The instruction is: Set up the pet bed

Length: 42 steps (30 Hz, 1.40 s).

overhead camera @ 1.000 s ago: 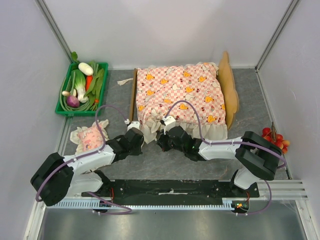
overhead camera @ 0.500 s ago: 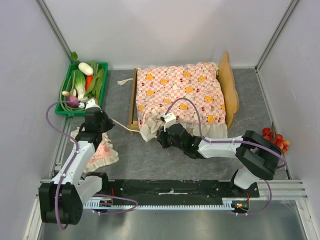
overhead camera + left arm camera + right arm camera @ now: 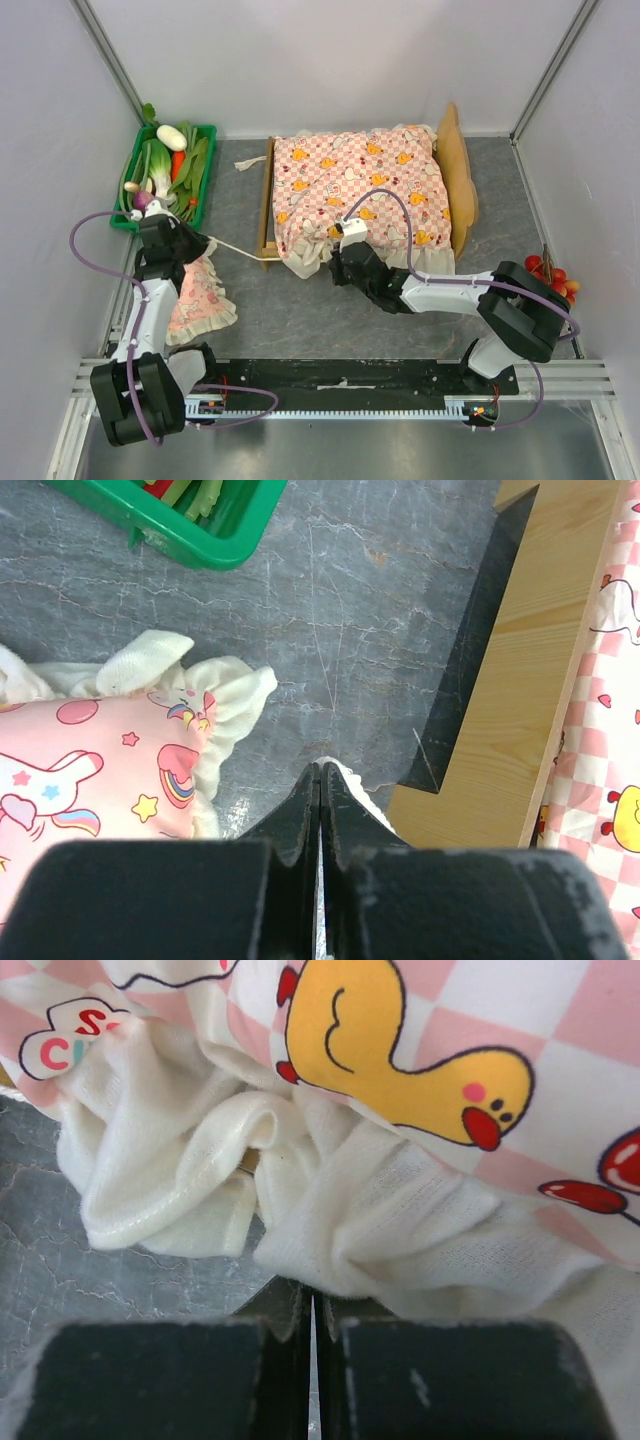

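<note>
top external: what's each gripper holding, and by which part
The left gripper holds the checked mattress's white cord by its end; the right gripper seems to pinch the frill of the checked mattress.

A robot lab cell: plain white panels [image 3: 330, 60], aluminium frame posts [image 3: 105, 55], grey tabletop [image 3: 300, 310].

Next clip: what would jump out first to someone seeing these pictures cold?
The pink-checked mattress with yellow ducks, spread over the wooden pet bed at the back centre, dominates. The right gripper is shut at its front frill, while the left gripper, at the left, pinches the mattress's white cord. A green tray of vegetables sits in the back left corner.
</note>
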### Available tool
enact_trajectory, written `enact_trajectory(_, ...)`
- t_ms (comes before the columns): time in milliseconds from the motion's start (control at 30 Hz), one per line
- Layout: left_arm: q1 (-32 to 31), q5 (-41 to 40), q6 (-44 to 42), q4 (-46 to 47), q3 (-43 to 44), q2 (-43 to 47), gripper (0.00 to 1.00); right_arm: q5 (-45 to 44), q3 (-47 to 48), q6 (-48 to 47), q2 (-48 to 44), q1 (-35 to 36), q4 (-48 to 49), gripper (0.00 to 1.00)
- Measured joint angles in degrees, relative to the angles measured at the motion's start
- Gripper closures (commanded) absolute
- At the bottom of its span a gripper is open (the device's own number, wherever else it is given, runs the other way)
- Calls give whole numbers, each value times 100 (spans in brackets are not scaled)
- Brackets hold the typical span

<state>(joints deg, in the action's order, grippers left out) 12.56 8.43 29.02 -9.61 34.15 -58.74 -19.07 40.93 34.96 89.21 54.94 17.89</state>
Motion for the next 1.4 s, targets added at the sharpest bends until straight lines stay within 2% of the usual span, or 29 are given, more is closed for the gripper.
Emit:
enact_trajectory(233,140,332,2,72,0,-92,97,179,-4,7,-2,-11,-7,100)
enact_trajectory(267,160,428,2,107,0,-122,92,315,-33,-2,-2,-20,37,100)
enact_trajectory(300,162,507,4,133,0,-142,80,540,-76,-13,-2,-20,83,100)
enact_trajectory(367,160,702,13,166,0,-155,71,922,-144,-31,-2,4,133,100)
enact_trajectory(400,155,791,28,177,0,-153,58,1095,-160,-35,4,42,142,100)
enact_trajectory(533,146,1025,72,186,0,-116,43,1615,-162,-24,170,328,238,95)
enact_trajectory(567,146,1102,76,162,0,-63,40,1718,-162,-13,245,402,260,90)
enact_trajectory(600,144,1137,85,111,7,2,32,1816,-155,-2,315,466,262,81)
enact_trajectory(633,144,1150,90,55,28,57,29,1891,-131,0,402,511,260,58)
enact_trajectory(700,144,1143,83,-177,164,190,27,2063,20,20,636,546,190,49)
enact_trajectory(733,144,1123,76,-315,282,249,27,2162,103,-4,715,562,140,37)
enact_trajectory(800,144,1113,39,-542,608,299,26,2262,160,-57,678,584,42,29)
enact_trajectory(833,144,1117,20,-686,850,299,26,2277,160,-94,533,595,-59,21)
enact_trajectory(867,144,1137,-24,-804,1342,302,26,2223,160,-267,-103,599,-455,16)
enact_trajectory(933,-26,1019,-79,-970,1709,295,25,1961,236,-474,-846,603,-857,12)
enact_trajectory(1000,-629,664,-170,-1196,2127,214,23,1567,415,-708,-1746,511,-1421,9)
enact_trajectory(1133,-2656,-166,-415,-1600,3145,-437,23,363,1488,-1016,-2798,-319,-2627,4)
enact_trajectory(1233,-3615,-553,-546,-1847,3722,-1060,22,-433,2531,-1257,-2865,-1150,-3517,2)
enact_trajectory(1400,-4350,-828,-776,-2361,4393,-1888,21,-942,4782,-1556,-2146,-2599,-5038,2)
